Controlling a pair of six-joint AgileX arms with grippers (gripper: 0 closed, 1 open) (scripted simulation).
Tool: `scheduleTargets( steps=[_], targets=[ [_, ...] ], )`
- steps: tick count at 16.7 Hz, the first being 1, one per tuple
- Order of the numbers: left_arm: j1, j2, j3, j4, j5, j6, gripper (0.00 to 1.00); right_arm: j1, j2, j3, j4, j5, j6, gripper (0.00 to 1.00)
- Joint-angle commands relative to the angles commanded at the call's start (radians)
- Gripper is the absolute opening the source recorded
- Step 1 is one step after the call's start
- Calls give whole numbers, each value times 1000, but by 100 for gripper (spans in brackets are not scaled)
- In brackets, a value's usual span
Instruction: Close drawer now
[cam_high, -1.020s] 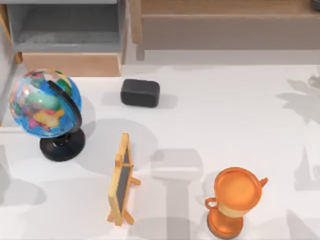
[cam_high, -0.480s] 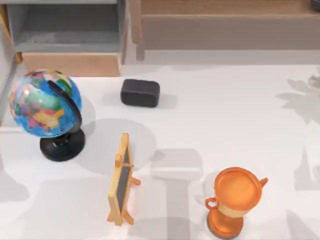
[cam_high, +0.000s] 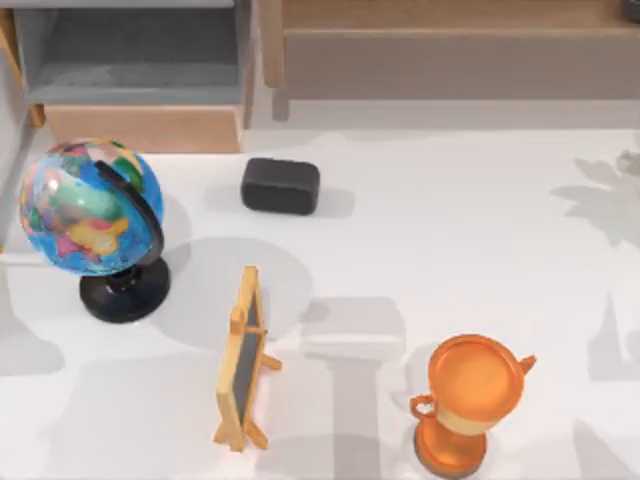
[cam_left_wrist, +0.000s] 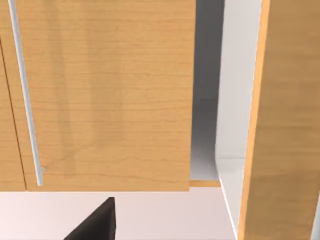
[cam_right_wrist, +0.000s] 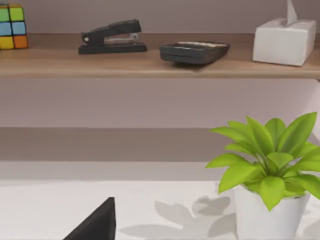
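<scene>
Since the earlier frames nothing on the white table (cam_high: 450, 250) is shifting. Only the soft grey shadow at the table's left edge is creeping a little farther up. The boxy drawer with grey inner walls and a light tan wooden front panel (cam_high: 140, 128) is staying pulled out at the top left corner of the top view, its grey floor lying open to the camera.

The blue globe on a black stand (cam_high: 90, 205) is standing just in front of that panel. A black rounded block (cam_high: 280, 186) is lying to the globe's right. A small wooden-framed chalkboard easel (cam_high: 243, 360) and an orange trophy cup (cam_high: 470, 400) are standing nearer the bottom edge. The long brown wooden shelf unit (cam_high: 450, 60) is running along the top right.

A dark wedge of the left gripper (cam_left_wrist: 95, 225) is facing a light wooden face with a slim metal bar handle (cam_left_wrist: 25, 100). Nothing is touching the claw, and whether it is spread or pressed together cannot be told.

A like wedge of the right gripper (cam_right_wrist: 95, 225) is pointing at the shelf and a leafy green plant in a white pot (cam_right_wrist: 270, 170), holding nothing. Its spread likewise cannot be told.
</scene>
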Motion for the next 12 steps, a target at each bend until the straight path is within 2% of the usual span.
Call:
scheduleTargets(
  steps=[3,12],
  targets=[
    [0,0,0,0,0,0,100,0,0,0,0,0,0,100],
    [0,0,0,0,0,0,32,0,0,0,0,0,0,100]
  ],
)
